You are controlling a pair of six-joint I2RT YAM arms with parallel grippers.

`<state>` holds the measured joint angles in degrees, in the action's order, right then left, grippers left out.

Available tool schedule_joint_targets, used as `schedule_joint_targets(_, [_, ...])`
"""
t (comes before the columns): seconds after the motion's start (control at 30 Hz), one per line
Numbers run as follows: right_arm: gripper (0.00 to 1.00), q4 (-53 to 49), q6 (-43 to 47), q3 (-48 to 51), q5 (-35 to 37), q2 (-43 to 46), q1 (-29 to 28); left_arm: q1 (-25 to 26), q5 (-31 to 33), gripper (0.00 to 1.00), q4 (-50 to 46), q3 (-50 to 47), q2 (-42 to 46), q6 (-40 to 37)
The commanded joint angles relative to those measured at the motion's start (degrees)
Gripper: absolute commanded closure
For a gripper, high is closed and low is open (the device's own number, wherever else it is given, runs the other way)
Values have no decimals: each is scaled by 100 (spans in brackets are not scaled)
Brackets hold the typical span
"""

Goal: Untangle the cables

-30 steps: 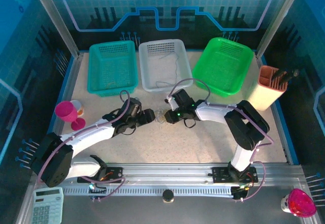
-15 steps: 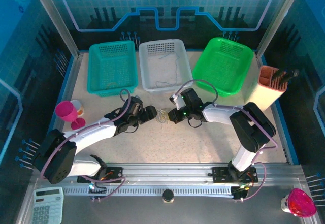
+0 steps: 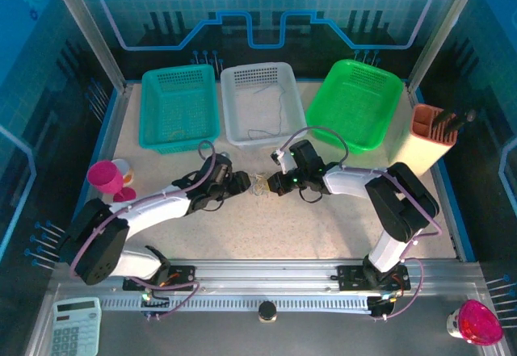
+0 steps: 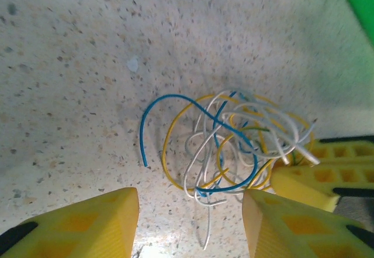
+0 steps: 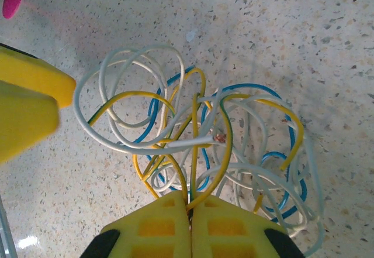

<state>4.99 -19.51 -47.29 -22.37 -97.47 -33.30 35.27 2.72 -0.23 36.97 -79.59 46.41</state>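
- Top external view: the cables [image 3: 257,185] sit as one small tangle on the speckled tabletop [image 3: 323,227], near its middle and in front of the white basket [image 3: 262,102].
- The left end effector [image 3: 241,182] and the right end effector [image 3: 273,183] face each other across the tangle, one on each side and both close against it. At this range I cannot tell how their fingers stand.
- A teal basket [image 3: 179,106] and a green basket [image 3: 355,104] flank the white one along the far edge. A thin wire lies inside the white basket. A pink goblet [image 3: 105,178] stands at the left edge of the tabletop.
- Left wrist view: the left end effector [image 4: 190,226] is spread, its two yellow fingers [image 4: 76,226] well apart with bare tabletop between them.
- The cables [image 4: 225,147] lie just ahead of those fingers as blue, yellow and white strands looped through one another. One white end trails down towards the gap.
- The right end effector [image 4: 289,167] touches the right side of the tangle.
- Right wrist view: the right end effector [image 5: 191,202] has its fingers pressed together, pinching yellow strands of the cables [image 5: 198,147] in the seam between them.
- The loops fan out above that pinch. A yellow finger [image 5: 26,109] of the left end effector sits just beside the outer white loop at the left.
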Motion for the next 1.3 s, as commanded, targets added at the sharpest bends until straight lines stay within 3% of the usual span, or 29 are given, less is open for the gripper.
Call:
schedule_joint_targets(0.0, [92,-54,-22,-17,113,-109,59,166,92,50,-159,347,-227,-613])
schedule_joint_targets(0.83, [91,-122,17,-17,159,-129,60,395,90,64,172,891,-1097,-989])
schedule_joint_targets(1.07, [91,-103,13,9,180,-139,61,400,143,76,230,898,-1121,-974])
schedule_joint_targets(1.27, [92,-86,-8,28,208,-173,65,401,237,93,160,871,-913,-993])
